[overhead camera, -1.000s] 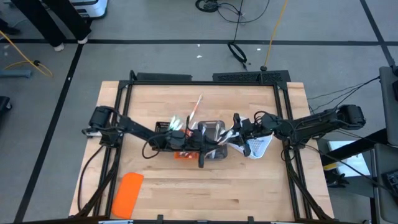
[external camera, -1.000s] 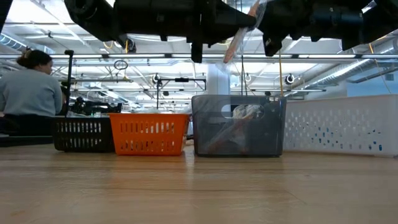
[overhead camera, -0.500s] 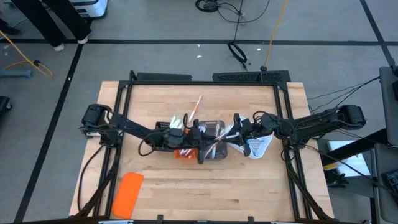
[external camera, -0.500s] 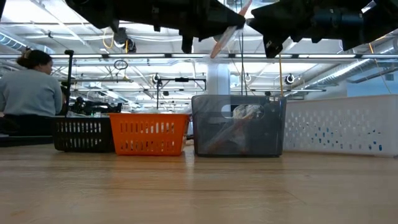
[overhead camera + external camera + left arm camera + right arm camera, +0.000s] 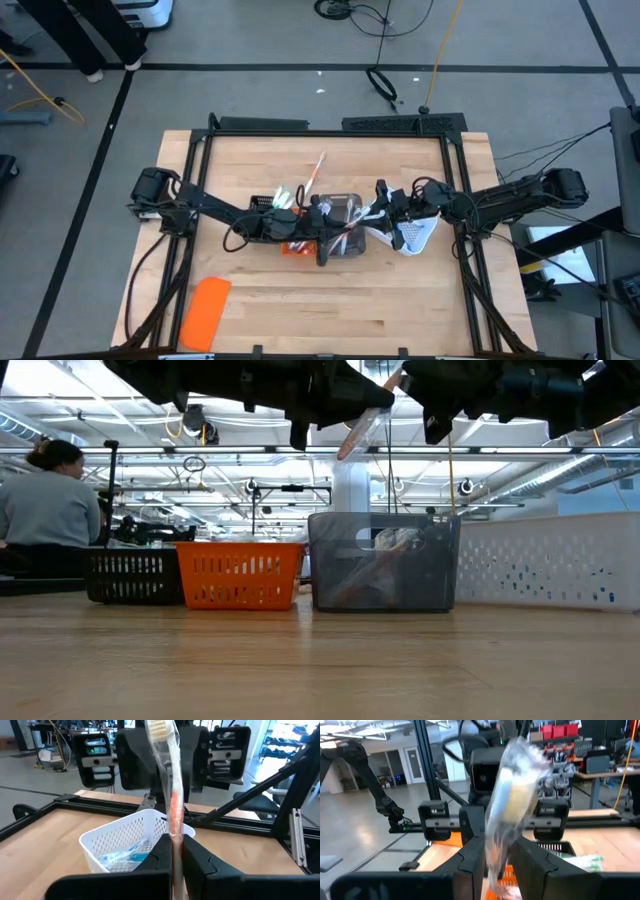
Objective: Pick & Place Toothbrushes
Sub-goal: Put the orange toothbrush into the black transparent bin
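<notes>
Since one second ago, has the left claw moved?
Yes. In the high view the left claw, shut on an orange toothbrush, has risen toward the table's far edge, measured against the grey tray.

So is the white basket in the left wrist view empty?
No, the white basket holds at least one blue-and-white wrapped toothbrush lying inside it.

Glossy clear film wraps the toothbrush (image 5: 172, 795); perforated white plastic basket (image 5: 120, 837), matt wooden table (image 5: 400, 310)

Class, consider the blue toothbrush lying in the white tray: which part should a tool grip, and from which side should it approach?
Grip the blue toothbrush mid-handle, probably from straight above: it lies low inside the white tray, whose walls block the sides.
</notes>
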`<action>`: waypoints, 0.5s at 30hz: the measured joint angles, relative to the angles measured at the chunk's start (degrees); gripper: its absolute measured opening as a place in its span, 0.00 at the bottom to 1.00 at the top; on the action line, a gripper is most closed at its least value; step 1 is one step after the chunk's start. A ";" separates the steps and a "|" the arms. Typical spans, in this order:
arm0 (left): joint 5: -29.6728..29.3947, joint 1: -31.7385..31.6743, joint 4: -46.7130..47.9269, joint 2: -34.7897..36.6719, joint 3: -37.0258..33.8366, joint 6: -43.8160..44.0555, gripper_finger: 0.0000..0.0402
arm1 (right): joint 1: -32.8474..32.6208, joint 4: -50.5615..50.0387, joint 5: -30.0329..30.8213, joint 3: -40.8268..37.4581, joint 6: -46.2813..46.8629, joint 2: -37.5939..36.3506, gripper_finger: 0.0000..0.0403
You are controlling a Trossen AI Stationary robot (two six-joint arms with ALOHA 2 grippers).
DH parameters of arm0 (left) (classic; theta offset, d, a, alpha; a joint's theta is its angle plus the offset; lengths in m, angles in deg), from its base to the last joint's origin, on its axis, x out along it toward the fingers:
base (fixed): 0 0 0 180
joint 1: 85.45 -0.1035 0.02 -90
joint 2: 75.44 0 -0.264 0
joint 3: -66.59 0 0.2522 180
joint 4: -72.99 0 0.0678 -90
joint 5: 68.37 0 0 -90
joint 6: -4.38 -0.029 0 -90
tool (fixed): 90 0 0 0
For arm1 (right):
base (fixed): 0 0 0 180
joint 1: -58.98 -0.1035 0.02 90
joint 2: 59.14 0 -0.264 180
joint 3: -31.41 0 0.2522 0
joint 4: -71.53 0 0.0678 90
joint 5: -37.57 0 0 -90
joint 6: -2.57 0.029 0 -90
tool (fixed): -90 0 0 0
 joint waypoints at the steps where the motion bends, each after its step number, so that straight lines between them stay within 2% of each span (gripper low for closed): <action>1: 0.02 0.02 0.05 0.00 0.00 0.00 0.03 | -0.03 0.51 -0.01 0.00 -0.05 0.00 0.21; 5: 0.04 -0.40 0.52 -0.43 0.00 1.48 0.06 | -0.09 2.25 0.08 0.00 -0.67 0.00 0.20; 7: 0.07 -0.44 0.99 -0.55 -0.02 1.75 0.06 | -0.09 1.98 0.22 0.00 -0.38 0.02 0.16; 10: -0.01 -0.44 1.07 -0.55 -0.02 1.62 0.03 | -0.09 1.70 0.07 0.00 -0.35 0.02 0.05; 15: 0.09 -0.44 1.48 -0.55 -0.02 0.87 0.05 | -0.09 1.51 0.03 0.00 -0.24 0.04 0.02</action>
